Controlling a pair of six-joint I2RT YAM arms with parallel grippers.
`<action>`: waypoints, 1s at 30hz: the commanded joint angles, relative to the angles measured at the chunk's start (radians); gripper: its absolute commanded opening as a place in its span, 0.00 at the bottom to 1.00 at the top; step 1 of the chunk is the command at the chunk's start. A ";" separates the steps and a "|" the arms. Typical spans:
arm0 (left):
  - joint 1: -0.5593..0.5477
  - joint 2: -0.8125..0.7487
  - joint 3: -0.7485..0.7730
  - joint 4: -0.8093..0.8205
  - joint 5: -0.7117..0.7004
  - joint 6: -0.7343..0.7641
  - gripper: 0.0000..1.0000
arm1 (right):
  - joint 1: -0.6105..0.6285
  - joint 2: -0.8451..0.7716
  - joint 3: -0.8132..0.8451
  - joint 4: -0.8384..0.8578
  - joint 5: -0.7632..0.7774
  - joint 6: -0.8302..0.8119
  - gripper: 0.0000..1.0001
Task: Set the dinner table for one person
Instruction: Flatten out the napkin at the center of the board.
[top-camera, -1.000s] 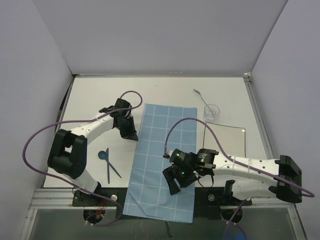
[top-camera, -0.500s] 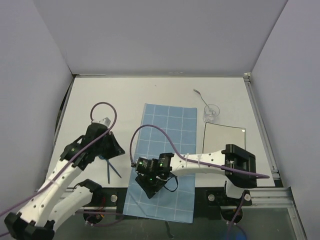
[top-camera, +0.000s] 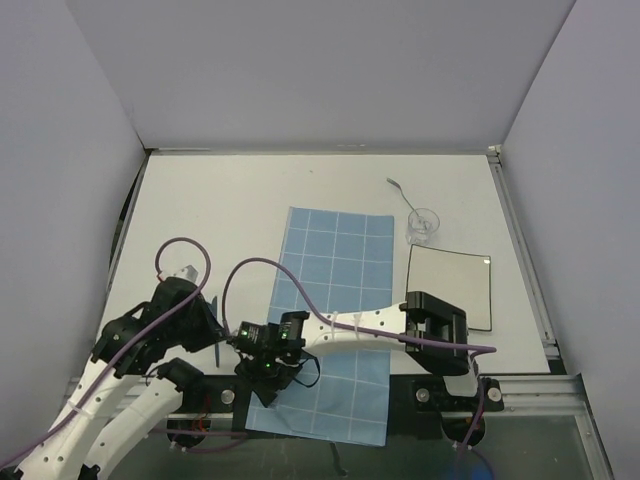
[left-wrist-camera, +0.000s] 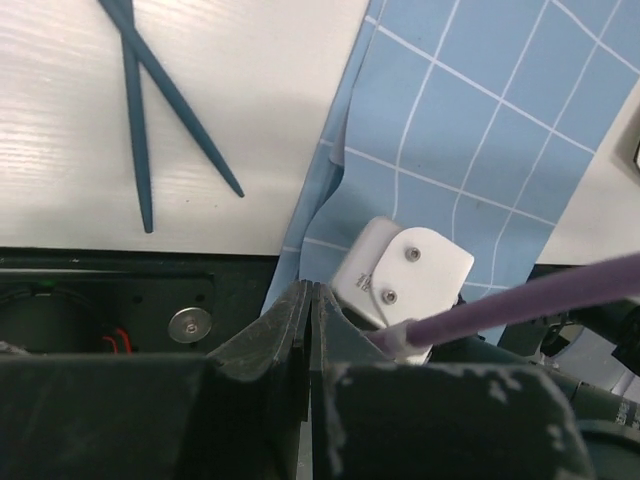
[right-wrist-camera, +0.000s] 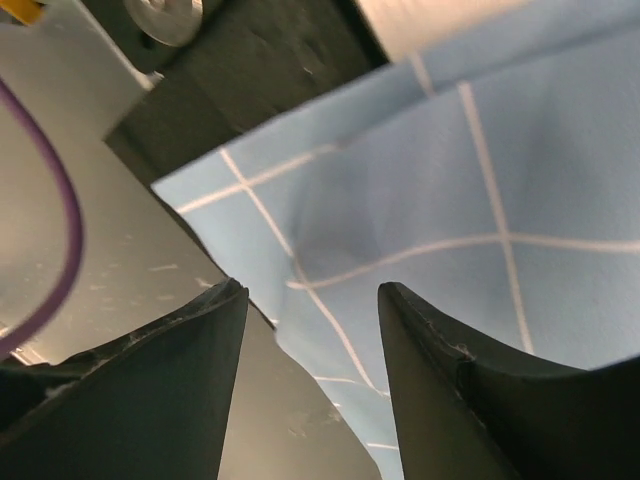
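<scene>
The dinner table, flat and white, spreads out beyond both grippers. Only the left wrist view shows the left gripper clenched on nothing, with crossed blue utensils ahead. Only the right wrist view shows the right gripper spread apart over the edge of the blue mat.

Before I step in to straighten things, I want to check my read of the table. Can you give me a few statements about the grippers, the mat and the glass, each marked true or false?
1. The right gripper is open over the near-left corner of the blue gridded placemat. True.
2. The left gripper holds a blue utensil. False: it is shut on nothing, and the two dark blue utensils lie crossed on the dinner table, apart from it.
3. The glass stands on the placemat. False: it stands on bare tabletop beside the mat's far-right corner.
4. The placemat's near end hangs past the table's near edge. True.
</scene>
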 joint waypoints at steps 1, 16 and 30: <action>-0.004 -0.013 0.078 -0.054 -0.066 -0.011 0.00 | 0.029 0.049 0.117 -0.026 -0.015 -0.025 0.56; -0.004 -0.064 0.266 -0.158 -0.146 0.040 0.00 | 0.066 0.142 0.094 0.041 -0.019 0.041 0.52; -0.005 -0.080 0.244 -0.131 -0.122 0.053 0.00 | 0.074 0.205 0.203 -0.048 0.024 0.015 0.00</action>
